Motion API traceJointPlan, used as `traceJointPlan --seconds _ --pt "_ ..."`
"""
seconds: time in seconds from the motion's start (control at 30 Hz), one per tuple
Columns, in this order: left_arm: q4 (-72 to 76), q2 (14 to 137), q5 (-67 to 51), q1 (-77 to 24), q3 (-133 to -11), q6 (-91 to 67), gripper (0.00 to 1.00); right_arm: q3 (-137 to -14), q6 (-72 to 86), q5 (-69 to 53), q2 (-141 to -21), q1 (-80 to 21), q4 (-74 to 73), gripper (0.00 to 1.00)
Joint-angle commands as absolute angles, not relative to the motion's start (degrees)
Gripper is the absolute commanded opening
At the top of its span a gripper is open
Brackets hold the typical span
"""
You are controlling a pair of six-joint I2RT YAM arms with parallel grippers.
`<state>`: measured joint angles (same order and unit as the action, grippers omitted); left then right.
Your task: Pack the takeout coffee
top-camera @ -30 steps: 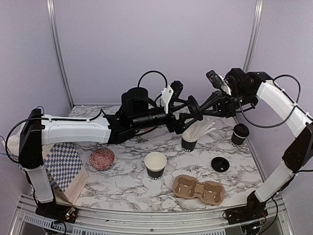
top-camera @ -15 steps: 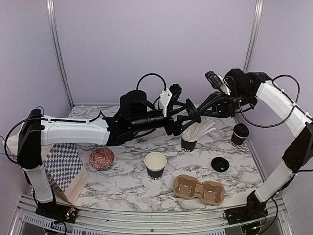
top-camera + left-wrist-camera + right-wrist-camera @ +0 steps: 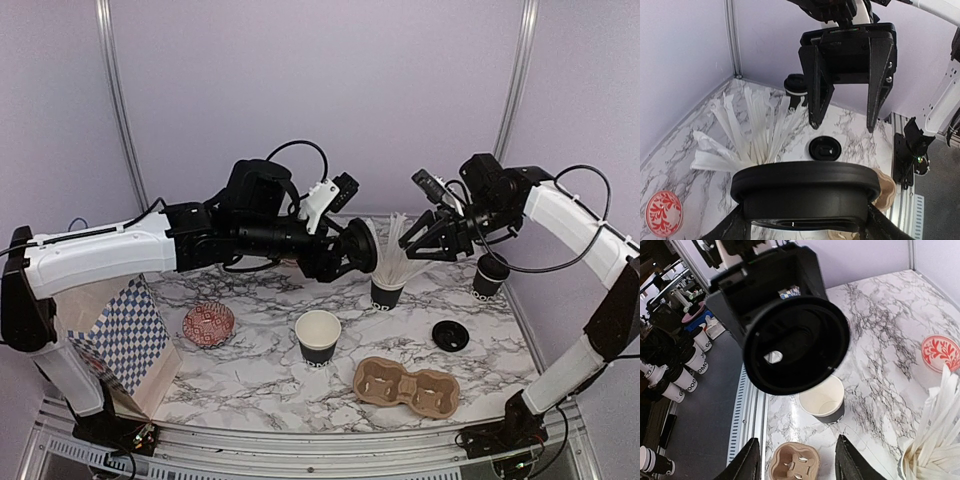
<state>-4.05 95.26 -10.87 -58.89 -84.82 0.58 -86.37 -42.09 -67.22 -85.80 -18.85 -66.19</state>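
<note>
On the table (image 3: 260, 375), a checkered bag (image 3: 125, 335) stands at the left edge with a red dish (image 3: 208, 323) just beside it. The left gripper (image 3: 352, 250) is raised above the table centre, its jaws closed on the rim of the held lid (image 3: 796, 345). The lid stands on edge with its face turned toward the right gripper (image 3: 408, 248). Below it, the open cup (image 3: 318, 337) stands upright and uncovered. The tray (image 3: 406, 387) lies to the near right, both holes vacant. The stick cup (image 3: 386, 292) stands behind the tray. The right gripper hangs above the stick cup, near the held lid but apart from it; its jaws are spread and hold nothing. A loose lid (image 3: 450, 335) lies flat on the table. The lidded cup (image 3: 490, 275) stands at the far right.
</note>
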Motion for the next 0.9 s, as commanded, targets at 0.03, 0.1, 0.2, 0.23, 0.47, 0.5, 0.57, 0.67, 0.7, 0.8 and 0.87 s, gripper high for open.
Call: traceJointPlan --seconds 0.03,0.1,0.2,0.23,0.47,0.5,0.57,0.67,0.7,0.8,0.87 --pt "-35.16 93.09 -9.77 -58.62 -89.90 0.95 0.68 -82.38 -37.00 -58.69 -84.44 -20.39 -54.86 0.51" --pt "-40.94 94.20 -8.42 -58.62 -92.42 1.59 0.68 -80.54 -34.31 -50.68 -83.48 -22.04 -50.32 0.52" --pt "-49.38 97.59 -6.35 -58.62 -96.51 1.73 0.68 -78.03 -31.64 -40.19 -81.70 -24.46 -44.15 0.52" --pt "-51.77 98.83 -5.88 -58.62 -97.91 1.82 0.67 -77.54 -30.70 -38.55 -81.16 -24.73 -42.51 0.53" --pt "-58.61 104.15 -4.18 -58.54 -101.38 1.17 0.67 -75.86 -28.51 -40.51 -80.04 -24.79 -40.12 0.55" --pt "-58.90 104.68 -4.40 -58.54 -101.83 0.90 0.67 -75.09 -28.27 -41.19 -79.85 -24.79 -39.81 0.55" --pt "-59.20 105.54 -3.86 -58.54 -102.46 0.47 0.67 -73.95 -27.88 -42.46 -79.57 -24.79 -39.44 0.55" --pt "-59.41 106.77 -3.30 -58.54 -103.42 0.45 0.66 -72.85 -27.41 -44.05 -79.50 -24.81 -39.34 0.55" --pt "-59.35 107.09 -3.32 -58.54 -103.64 0.46 0.66 -72.84 -27.49 -44.47 -79.46 -24.87 -39.47 0.55" --pt "-59.41 108.15 -3.49 -58.54 -104.35 0.44 0.66 -72.70 -27.57 -45.36 -79.20 -24.87 -39.78 0.55" --pt "-59.39 108.66 -3.58 -58.54 -104.77 0.44 0.66 -72.62 -27.80 -45.73 -79.12 -24.87 -39.94 0.55"
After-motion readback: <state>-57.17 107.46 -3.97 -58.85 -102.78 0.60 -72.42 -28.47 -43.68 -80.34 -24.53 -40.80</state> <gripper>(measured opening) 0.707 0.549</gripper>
